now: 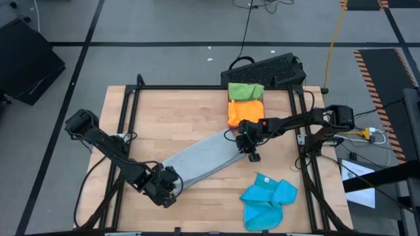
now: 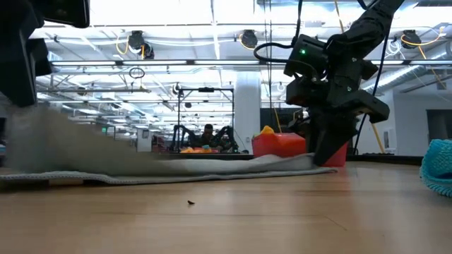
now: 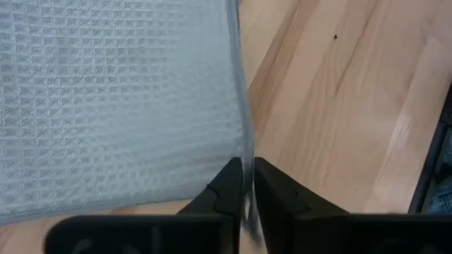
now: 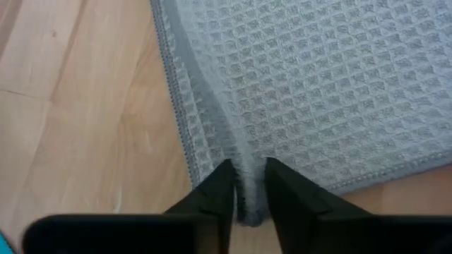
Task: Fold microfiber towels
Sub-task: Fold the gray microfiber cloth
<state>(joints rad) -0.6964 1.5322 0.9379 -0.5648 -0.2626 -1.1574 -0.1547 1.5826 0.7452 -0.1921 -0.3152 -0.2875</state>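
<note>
Grey towel [image 1: 200, 159]: one, stretched flat on a diagonal across the frame's centre, bare table [image 1: 184, 118] above and below it.
Left gripper [image 1: 172, 185]: lower left, fingers pinched on the towel's edge.
Right gripper [image 1: 250, 149]: right of centre, fingers clamped on a fold of the opposite end.
Blue towel [image 1: 268, 200]: one, crumpled, lower right.
Orange towel [image 1: 244, 111] and green towel [image 1: 245, 91]: one each, folded, upper centre, table's far edge.
Readable writing: none.

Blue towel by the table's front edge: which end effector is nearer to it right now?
Right. The right end effector pinches the grey towel at its end nearest the blue towel; the left end effector grips the grey towel's opposite end, farther off.
</note>
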